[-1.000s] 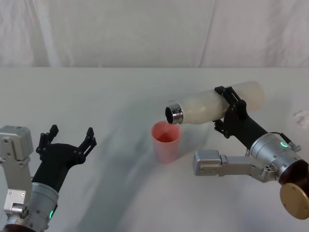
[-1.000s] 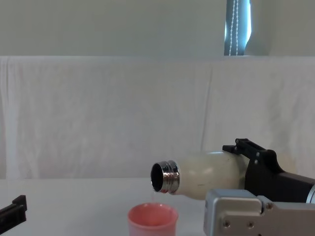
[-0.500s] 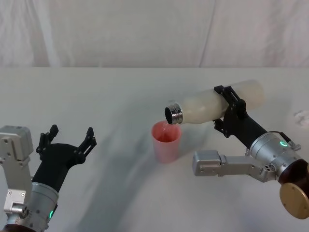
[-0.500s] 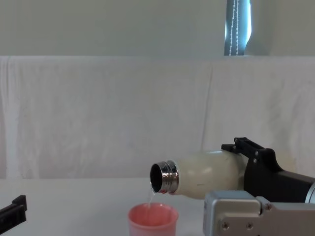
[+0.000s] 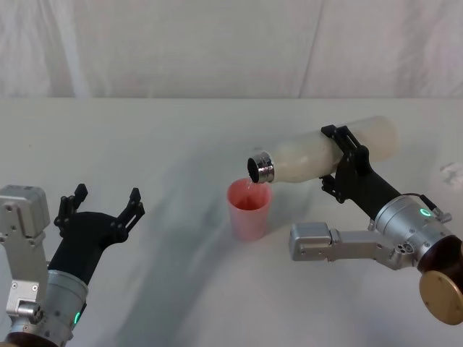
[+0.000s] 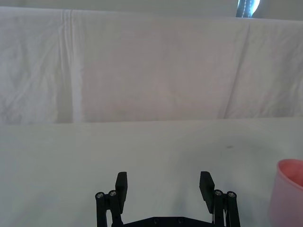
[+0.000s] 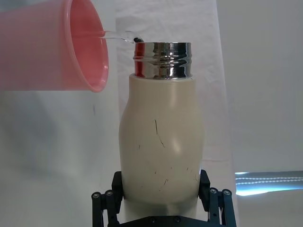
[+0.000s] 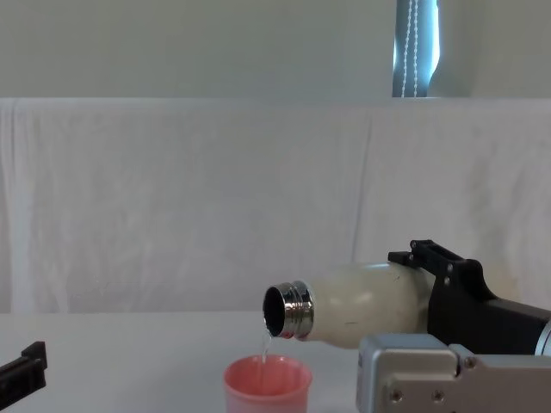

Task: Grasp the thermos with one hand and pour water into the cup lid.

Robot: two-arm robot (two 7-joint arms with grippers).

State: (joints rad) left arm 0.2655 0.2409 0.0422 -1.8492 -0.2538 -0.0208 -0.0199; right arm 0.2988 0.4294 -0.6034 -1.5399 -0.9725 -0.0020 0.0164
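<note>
nearby, left gripper (image 5: pixel 101 204) beside cup lid (image 5: pixel 249 212)

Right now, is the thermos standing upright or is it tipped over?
Tipped. The right hand holds the thermos nearly level, its steel neck above the cup lid, and a thin stream of water falls in.

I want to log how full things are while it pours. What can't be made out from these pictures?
- Water level inside the thermos: its cream wall is opaque in the chest view, and the steel mouth looks dark.
- Fill level of the cup lid: the chest view's bottom edge cuts it off; in the head view the inside is too small to judge.
- Thermos base: the right gripper covers it in the right wrist view.
- Left gripper: open, idle at the table's left.
</note>
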